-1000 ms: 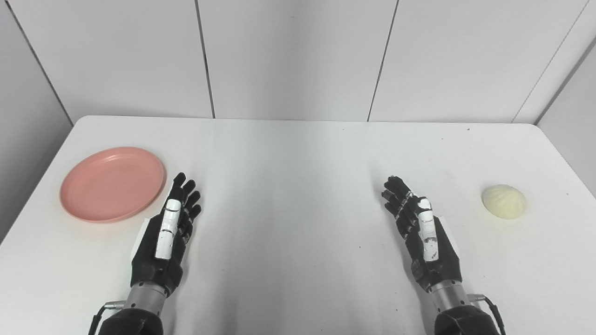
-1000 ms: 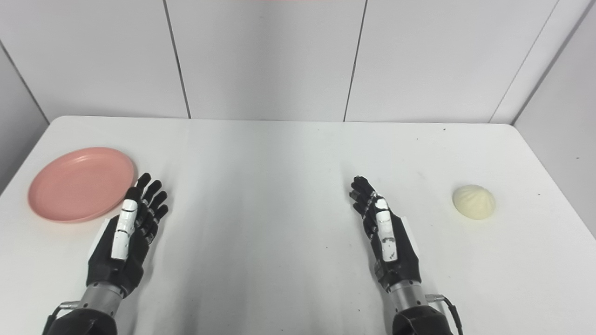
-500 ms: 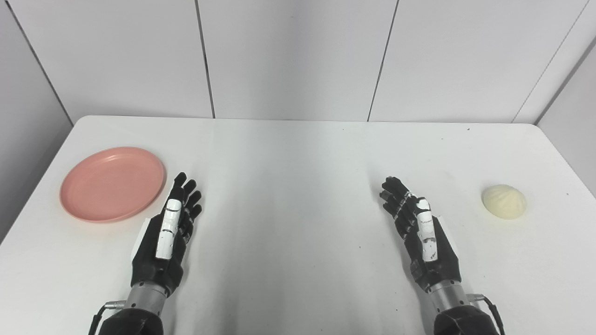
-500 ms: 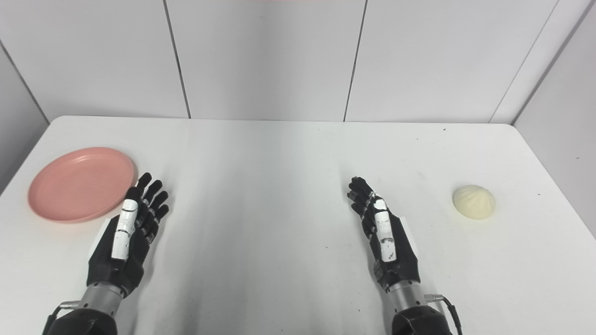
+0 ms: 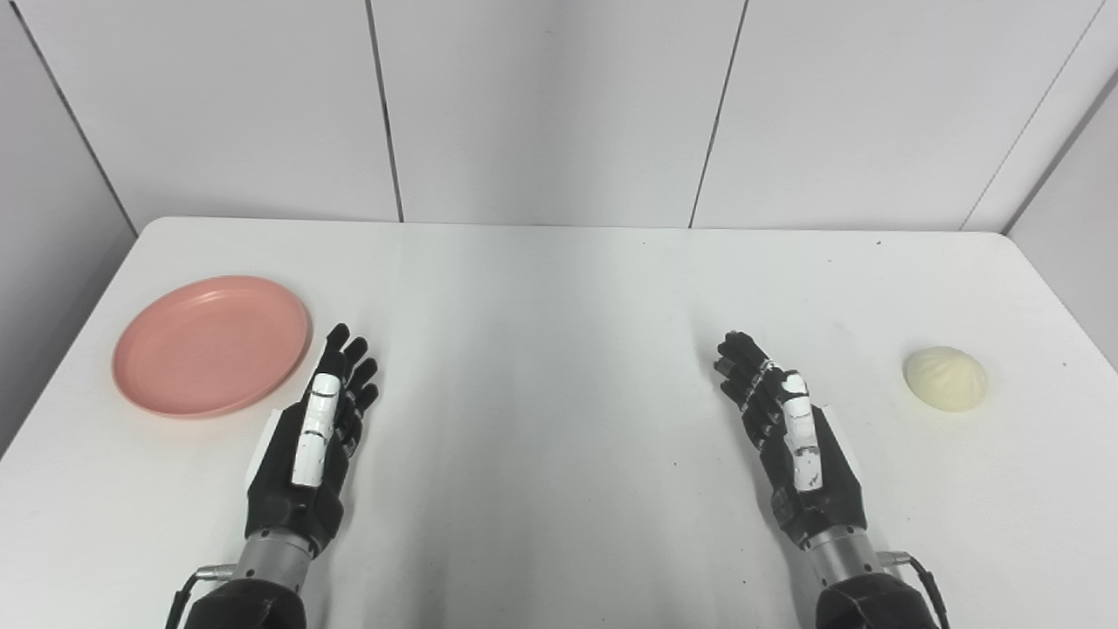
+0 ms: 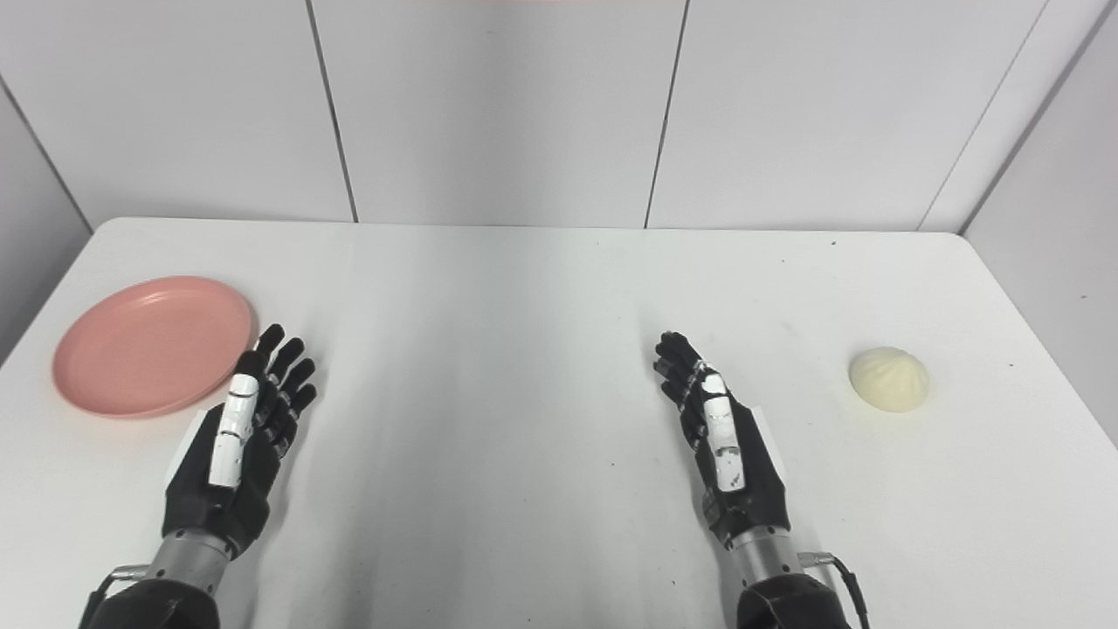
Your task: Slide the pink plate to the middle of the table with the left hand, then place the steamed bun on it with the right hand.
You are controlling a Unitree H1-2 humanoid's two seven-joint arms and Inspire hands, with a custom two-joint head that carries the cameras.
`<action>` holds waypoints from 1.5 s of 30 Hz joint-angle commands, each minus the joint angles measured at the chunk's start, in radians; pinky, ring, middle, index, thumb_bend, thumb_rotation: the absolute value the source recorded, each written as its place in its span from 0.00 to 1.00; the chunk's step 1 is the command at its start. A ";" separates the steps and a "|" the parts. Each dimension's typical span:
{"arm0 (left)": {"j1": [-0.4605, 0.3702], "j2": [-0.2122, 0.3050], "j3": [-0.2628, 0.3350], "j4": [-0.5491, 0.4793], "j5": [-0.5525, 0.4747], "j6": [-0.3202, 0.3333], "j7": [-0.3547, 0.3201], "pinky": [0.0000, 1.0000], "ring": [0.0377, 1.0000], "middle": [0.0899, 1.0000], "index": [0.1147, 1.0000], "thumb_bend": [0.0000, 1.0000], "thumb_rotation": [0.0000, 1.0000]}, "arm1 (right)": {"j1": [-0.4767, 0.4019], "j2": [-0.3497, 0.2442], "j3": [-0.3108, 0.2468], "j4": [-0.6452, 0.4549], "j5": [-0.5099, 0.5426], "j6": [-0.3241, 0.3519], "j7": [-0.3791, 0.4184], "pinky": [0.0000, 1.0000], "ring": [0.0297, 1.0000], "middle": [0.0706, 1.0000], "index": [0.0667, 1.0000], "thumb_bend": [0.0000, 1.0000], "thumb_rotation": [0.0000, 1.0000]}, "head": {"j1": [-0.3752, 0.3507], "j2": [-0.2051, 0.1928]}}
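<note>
The pink plate (image 5: 211,344) lies flat and empty at the far left of the white table (image 5: 559,279). The pale steamed bun (image 5: 945,378) sits at the far right. My left hand (image 5: 313,440) rests open and empty on the table just right of the plate's near edge, fingers straight, not touching the plate. My right hand (image 5: 791,442) rests open and empty on the table, well left of the bun. The same scene shows in the right eye view: plate (image 6: 153,345), bun (image 6: 888,378), left hand (image 6: 240,441), right hand (image 6: 722,445).
Grey wall panels (image 5: 559,105) stand behind the table's far edge. The table's left and right edges run close to the plate and the bun.
</note>
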 commanded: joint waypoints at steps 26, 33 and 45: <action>-0.030 0.003 -0.003 -0.020 -0.001 -0.007 -0.004 1.00 0.99 1.00 1.00 0.68 0.90 | -0.014 -0.003 0.000 -0.027 0.004 -0.013 0.008 0.95 0.90 0.89 0.85 0.85 0.98 | 0.002 -0.006; -0.032 -0.004 -0.008 -0.007 0.005 -0.013 -0.001 1.00 0.99 1.00 1.00 0.68 0.88 | -0.016 -0.009 -0.002 -0.008 0.006 -0.025 0.014 0.96 0.91 0.90 0.86 0.84 0.99 | 0.047 -0.035; -0.029 -0.063 -0.072 0.072 0.080 -0.083 0.027 1.00 0.98 1.00 1.00 0.60 0.89 | -0.020 -0.059 -0.051 0.109 0.051 -0.111 0.074 0.99 0.93 0.91 0.88 0.83 1.00 | 0.210 -0.124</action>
